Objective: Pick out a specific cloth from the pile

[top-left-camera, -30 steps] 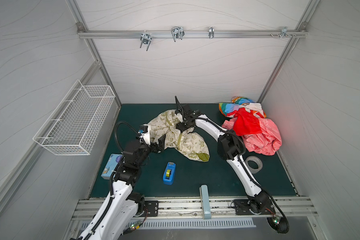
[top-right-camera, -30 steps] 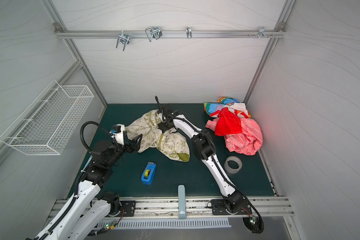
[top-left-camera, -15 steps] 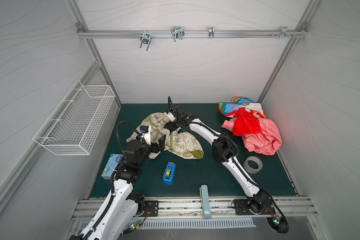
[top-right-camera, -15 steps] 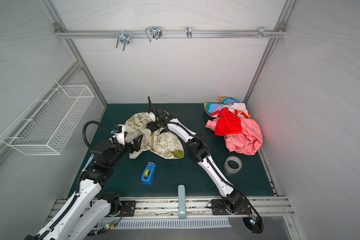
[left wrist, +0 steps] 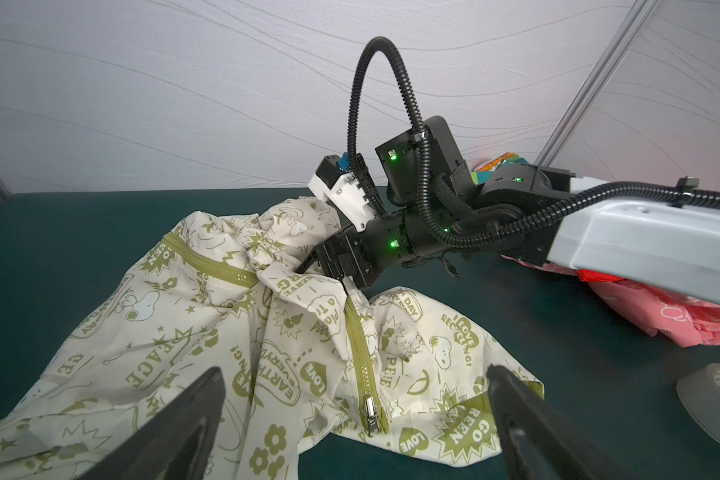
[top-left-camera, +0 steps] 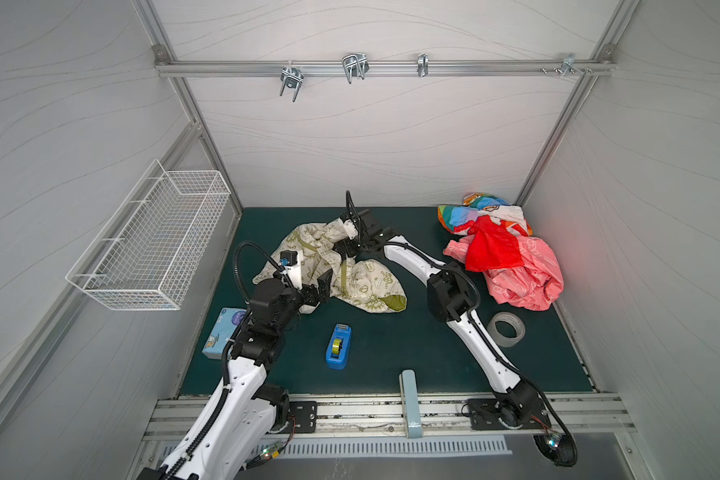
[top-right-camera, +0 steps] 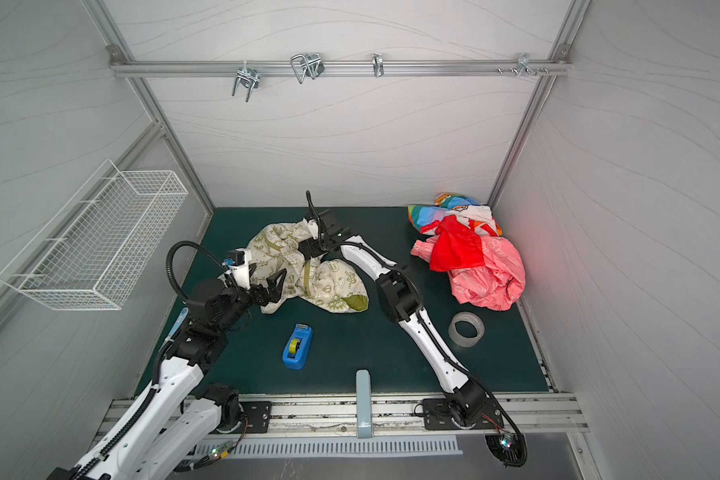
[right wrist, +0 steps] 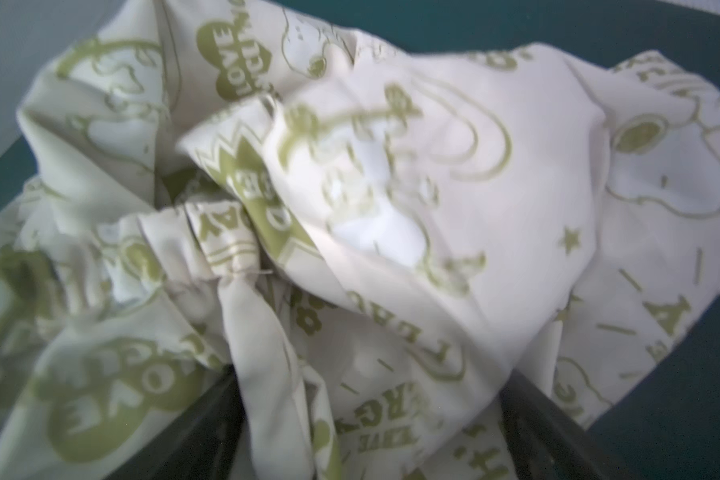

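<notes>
Left arm (top-left-camera: 242, 382): rises from the front rail, elbow bent, forearm angled inward | left gripper (left wrist: 355, 374): low and level, jaws wide apart | right arm (top-left-camera: 481, 349): stretched far forward, forearm reaching across the middle | right gripper (top-left-camera: 345, 249): tipped downward, jaws spread wide in the wrist view

Soft, even light on my feed, only faint shadows. Reddish glow on the right wall (top-left-camera: 591, 249). Right wrist view is smeary, cloth (right wrist: 433, 208) out of focus. Top views bow at the edges.
</notes>
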`<state>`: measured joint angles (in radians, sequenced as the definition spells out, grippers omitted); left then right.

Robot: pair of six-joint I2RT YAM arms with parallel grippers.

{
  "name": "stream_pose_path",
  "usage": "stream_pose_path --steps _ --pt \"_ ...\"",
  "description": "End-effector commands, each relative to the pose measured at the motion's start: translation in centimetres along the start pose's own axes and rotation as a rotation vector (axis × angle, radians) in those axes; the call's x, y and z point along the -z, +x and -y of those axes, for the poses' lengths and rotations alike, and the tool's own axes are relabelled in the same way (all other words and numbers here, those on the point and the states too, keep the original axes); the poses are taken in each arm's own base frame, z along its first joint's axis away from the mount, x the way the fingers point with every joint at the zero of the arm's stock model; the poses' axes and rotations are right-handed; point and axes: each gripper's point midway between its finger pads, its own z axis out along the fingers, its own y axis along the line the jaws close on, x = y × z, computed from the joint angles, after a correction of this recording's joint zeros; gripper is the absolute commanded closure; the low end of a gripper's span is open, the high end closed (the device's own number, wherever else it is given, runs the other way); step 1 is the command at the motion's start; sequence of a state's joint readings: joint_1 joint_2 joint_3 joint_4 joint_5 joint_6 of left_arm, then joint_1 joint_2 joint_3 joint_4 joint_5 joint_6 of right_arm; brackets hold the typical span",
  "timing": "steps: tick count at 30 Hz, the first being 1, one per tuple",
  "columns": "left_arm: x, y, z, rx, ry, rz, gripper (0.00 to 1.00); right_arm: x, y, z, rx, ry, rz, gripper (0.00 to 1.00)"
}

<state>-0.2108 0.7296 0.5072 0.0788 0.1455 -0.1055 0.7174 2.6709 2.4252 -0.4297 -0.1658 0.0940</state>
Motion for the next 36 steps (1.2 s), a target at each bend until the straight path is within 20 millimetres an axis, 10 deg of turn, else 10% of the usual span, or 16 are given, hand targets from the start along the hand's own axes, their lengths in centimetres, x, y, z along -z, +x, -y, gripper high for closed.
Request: stream_pose_path --steps 1,9,19,27,36 --pt "0.4 -2.3 0.4 -0.008 0.007 0.058 0.01 5.6 -4.0 -1.7 0.061 -0.009 0.077 0.01" --pt "0.9 -2.5 0.3 -0.007 0.0 0.084 0.01 13.3 -4.9 -2.2 0.145 0.121 0.027 0.01" --pt "0.4 -0.9 -3.1 -0.015 -0.19 0.045 0.01 23.8 2.1 1.1 0.051 0.238 -0.045 0.01" --pt "-1.3 3.0 -9.9 -0.026 -0.504 -0.067 0.01 35.5 7.6 8.5 -0.055 0.532 0.168 0.01" --pt "-1.8 5.8 -13.7 0.052 -0.569 0.045 0.01 38.7 13.4 14.2 -0.038 0.767 0.315 0.01"
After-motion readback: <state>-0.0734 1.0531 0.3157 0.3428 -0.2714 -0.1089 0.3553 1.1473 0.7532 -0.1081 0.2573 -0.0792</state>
